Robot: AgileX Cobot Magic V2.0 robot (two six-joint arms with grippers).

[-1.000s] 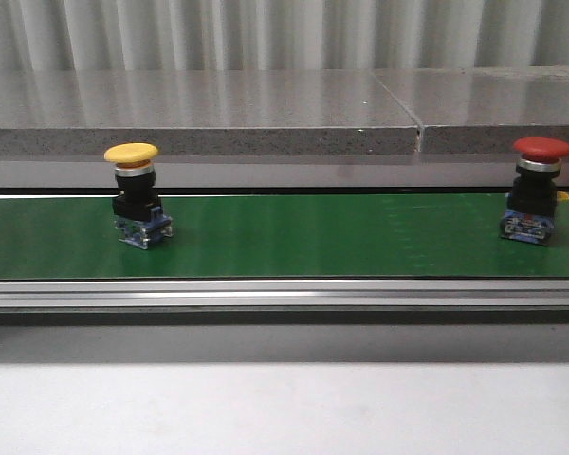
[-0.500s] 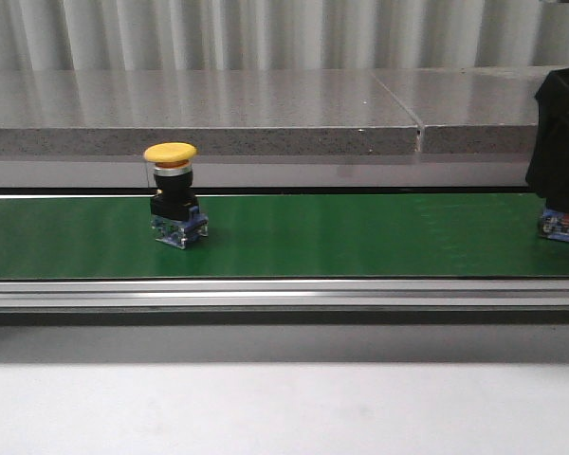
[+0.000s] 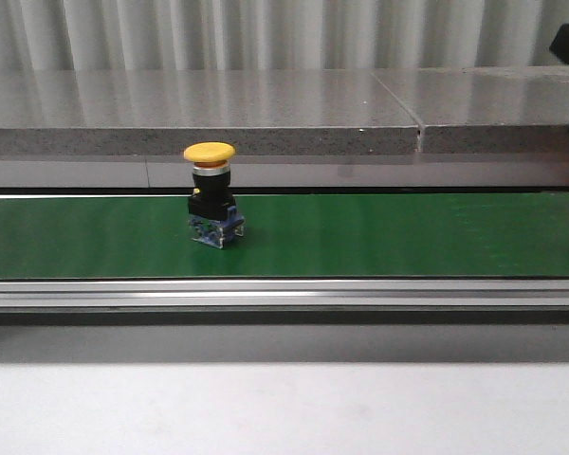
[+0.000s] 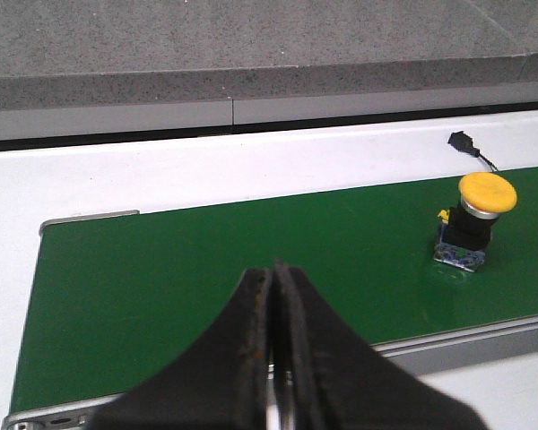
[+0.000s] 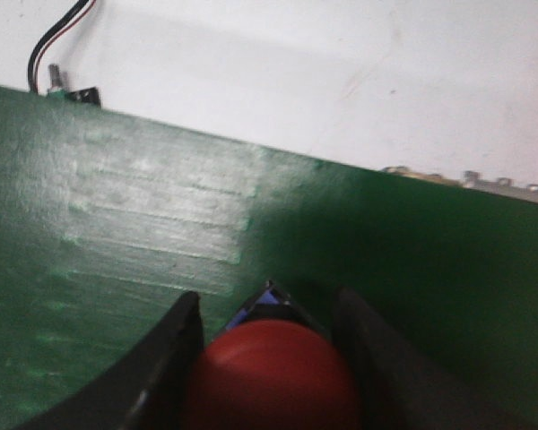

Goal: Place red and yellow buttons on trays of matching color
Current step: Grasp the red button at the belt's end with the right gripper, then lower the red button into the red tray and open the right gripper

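The left gripper [image 4: 272,376] is out of the front view, fingers pressed together. The yellow button [image 3: 211,190] stands upright on the belt. The red button [image 5: 271,376] is clamped between the right gripper's [image 5: 269,358] fingers.

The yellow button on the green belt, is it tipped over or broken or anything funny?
No, nothing stands out. The yellow mushroom-cap button stands upright on the green conveyor belt, cap on top, blue base flat on the belt, with no visible damage. The left gripper is closed and away from it.
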